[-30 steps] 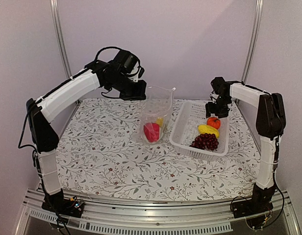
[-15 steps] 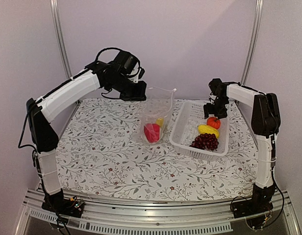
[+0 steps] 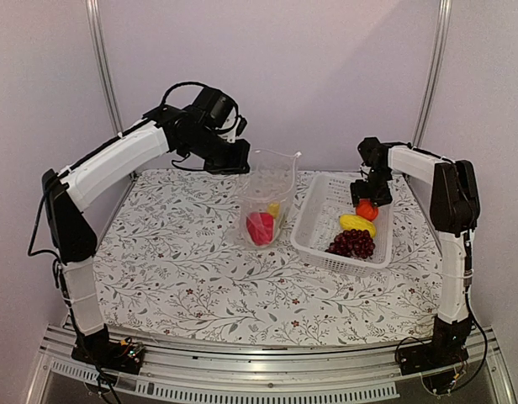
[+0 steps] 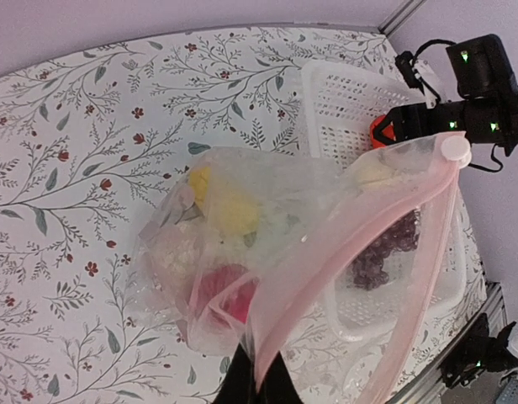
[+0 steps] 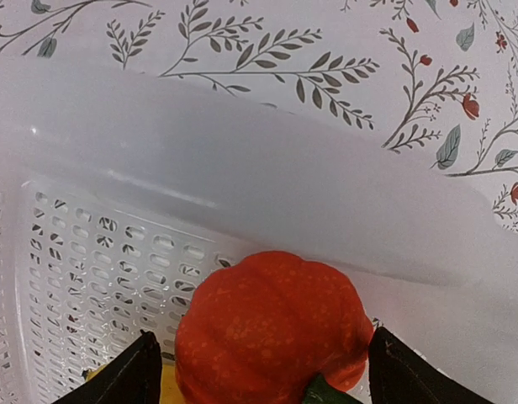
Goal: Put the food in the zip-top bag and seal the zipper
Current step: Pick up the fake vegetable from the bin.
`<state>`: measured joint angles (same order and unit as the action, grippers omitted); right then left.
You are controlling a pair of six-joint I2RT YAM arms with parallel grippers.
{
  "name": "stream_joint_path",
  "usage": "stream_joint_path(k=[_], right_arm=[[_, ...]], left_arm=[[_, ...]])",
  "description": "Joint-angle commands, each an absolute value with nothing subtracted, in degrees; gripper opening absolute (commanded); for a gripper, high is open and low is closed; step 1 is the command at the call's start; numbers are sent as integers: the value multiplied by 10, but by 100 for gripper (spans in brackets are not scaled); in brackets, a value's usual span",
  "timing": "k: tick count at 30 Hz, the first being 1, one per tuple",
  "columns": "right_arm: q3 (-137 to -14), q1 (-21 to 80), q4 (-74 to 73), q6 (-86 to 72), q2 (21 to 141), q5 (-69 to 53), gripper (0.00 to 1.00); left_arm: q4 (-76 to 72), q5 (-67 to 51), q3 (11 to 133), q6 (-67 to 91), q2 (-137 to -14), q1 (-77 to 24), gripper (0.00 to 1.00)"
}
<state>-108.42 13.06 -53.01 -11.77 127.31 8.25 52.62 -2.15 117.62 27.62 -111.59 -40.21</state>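
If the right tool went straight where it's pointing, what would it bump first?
Most likely the small orange fruit in the white basket, which sits between the right tool's open fingers; depth is unclear.

My table [image 3: 200,286] wears a floral cloth. A plain lilac wall [image 3: 343,67] stands at twelve o'clock, with metal posts [image 3: 103,76] at eleven and one.

The bag [image 3: 272,178] is clear with pink edging, the basket [image 3: 307,222] white, the tablecloth [image 3: 183,271] leaf-patterned.

Overview from above; left wrist over zip-top bag [image 4: 267,244]; right wrist close inside shared basket [image 5: 91,252].
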Motion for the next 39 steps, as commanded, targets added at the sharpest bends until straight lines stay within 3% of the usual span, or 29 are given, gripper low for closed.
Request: stream_joint_path(k=[1, 24, 39], right_arm=[[-1082, 130, -547, -120, 1286, 79, 85], [-1102, 130, -541, -120, 1310, 60, 87], [-1102, 130, -535, -121, 1306, 56, 75]], left_arm=[[519, -25, 1170, 275, -1098, -395, 0], [514, -31, 1149, 277, -1088, -398, 0], [514, -29, 1152, 270, -1089, -398, 0]])
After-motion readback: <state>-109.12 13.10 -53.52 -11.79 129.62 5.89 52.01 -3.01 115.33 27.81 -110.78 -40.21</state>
